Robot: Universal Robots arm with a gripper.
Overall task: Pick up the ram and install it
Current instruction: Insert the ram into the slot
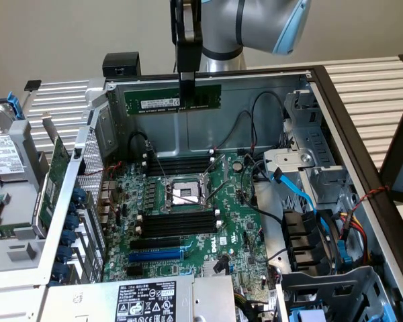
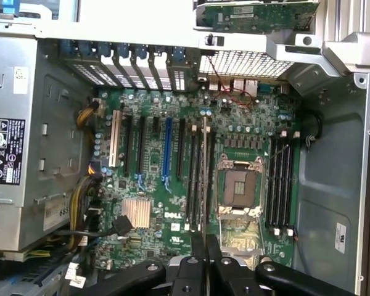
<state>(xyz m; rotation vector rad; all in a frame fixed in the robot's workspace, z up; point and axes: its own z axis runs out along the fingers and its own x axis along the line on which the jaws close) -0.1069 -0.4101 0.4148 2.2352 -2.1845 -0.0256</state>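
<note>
Pinched in my black gripper [image 1: 187,99], the long thin green ram stick [image 1: 154,102] with its white label sticks out level on both sides. It hangs clear above the green motherboard [image 1: 238,235] in the open grey metal case [image 1: 188,137].

Middle of ram [image 1: 151,100] behind tool [image 1: 187,100]; label print illegible.

A plain beige wall [image 1: 67,33] stands behind, evenly lit. A worktop [image 1: 379,84] of pale ribbed slats runs below it, showing at the exterior view's left and right
</note>
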